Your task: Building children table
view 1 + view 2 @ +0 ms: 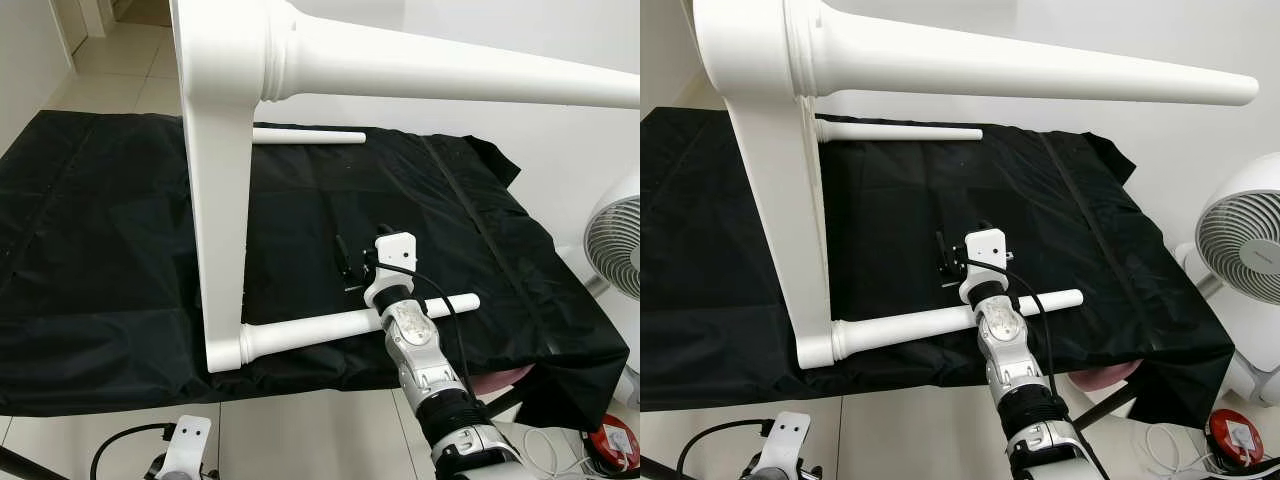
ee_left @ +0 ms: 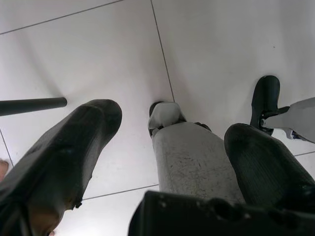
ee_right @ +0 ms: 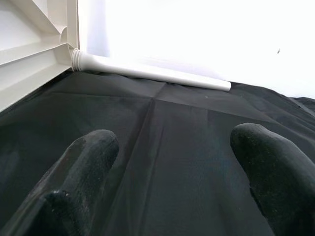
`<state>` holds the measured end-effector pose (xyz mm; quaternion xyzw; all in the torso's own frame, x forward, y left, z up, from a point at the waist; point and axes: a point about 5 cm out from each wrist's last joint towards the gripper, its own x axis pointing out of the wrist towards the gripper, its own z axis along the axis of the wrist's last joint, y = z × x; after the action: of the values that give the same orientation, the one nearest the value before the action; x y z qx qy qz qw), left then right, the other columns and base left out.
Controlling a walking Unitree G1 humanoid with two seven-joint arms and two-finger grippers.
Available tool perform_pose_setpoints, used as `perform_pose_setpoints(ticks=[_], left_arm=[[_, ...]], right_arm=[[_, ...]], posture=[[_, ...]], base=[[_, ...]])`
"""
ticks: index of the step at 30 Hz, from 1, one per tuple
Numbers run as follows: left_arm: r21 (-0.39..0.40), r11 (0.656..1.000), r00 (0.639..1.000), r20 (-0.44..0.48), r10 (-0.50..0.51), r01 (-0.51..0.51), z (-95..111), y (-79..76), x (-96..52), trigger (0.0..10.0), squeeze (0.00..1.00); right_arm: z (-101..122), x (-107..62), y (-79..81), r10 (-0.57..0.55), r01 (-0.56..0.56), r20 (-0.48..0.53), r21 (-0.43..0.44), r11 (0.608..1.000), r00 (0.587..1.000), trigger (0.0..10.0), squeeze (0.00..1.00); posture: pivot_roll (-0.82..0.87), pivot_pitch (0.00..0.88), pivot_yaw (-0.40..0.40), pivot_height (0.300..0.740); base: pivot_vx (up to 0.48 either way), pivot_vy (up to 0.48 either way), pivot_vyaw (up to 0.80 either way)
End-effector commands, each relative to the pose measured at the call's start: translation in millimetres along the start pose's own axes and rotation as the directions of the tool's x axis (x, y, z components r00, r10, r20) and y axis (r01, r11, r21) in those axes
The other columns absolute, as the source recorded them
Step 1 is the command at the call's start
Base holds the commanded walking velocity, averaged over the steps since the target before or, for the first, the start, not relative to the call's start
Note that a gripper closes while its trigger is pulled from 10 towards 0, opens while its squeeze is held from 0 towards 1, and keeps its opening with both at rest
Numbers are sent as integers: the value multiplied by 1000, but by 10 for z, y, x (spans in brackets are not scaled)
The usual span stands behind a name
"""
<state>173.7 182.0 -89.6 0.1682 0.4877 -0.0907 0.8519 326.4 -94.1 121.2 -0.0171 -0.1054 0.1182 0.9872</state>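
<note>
The white children's table (image 1: pixel 222 200) lies tipped on its side on a black cloth (image 1: pixel 100 250) covering the surface, legs pointing toward the robot's right. The right claw (image 1: pixel 350 262) hovers over the cloth just beyond the near leg (image 1: pixel 320 330), fingers spread wide, holding nothing. The left claw (image 2: pixel 167 147) hangs low over the tiled floor (image 2: pixel 221 44), also open and empty. A white fan (image 1: pixel 1245 245) stands at the right.

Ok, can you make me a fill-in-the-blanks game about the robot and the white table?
1. The white table lies tipped on its side on a ____ cloth.
2. The right hand, holding nothing, hovers above the table's nearest ____.
3. The fan stands on the robot's ____ side.

Missing words: black; leg; right
</note>
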Motion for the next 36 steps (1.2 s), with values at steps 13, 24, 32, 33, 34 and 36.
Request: perform_pose_setpoints(ticks=[13,24,32,33,34,36], left_arm=[[-4,997,996,-45,76,-76,-119,31,-16,10000,0],[-1,996,995,-38,91,-91,-121,68,-20,10000,0],[-6,995,994,-47,99,-100,-153,140,-30,10000,0],[-6,995,994,-47,99,-100,-153,140,-30,10000,0],[-7,995,994,-48,101,-102,-154,147,-30,10000,0],[-6,995,994,-48,103,-103,-152,151,-30,10000,0]], right_arm=[[-28,-33,-37,-24,24,-8,-2,1000,1000,10000,0],[-42,-48,-15,-28,28,-11,7,1000,1000,10000,0],[-46,-46,-6,-33,33,-11,10,999,999,10000,0],[-46,-46,-6,-33,33,-11,10,999,999,10000,0],[-46,-44,-4,-34,34,-11,11,999,999,10000,0],[-45,-43,-4,-35,35,-10,11,999,999,10000,0]], posture=[[74,0,-119,740],[85,0,-110,740],[88,0,-104,740],[88,0,-104,740],[88,0,-104,740],[89,0,-103,740]], base=[[0,0,0],[0,0,0],[0,0,0],[0,0,0],[0,0,0],[0,0,0]])
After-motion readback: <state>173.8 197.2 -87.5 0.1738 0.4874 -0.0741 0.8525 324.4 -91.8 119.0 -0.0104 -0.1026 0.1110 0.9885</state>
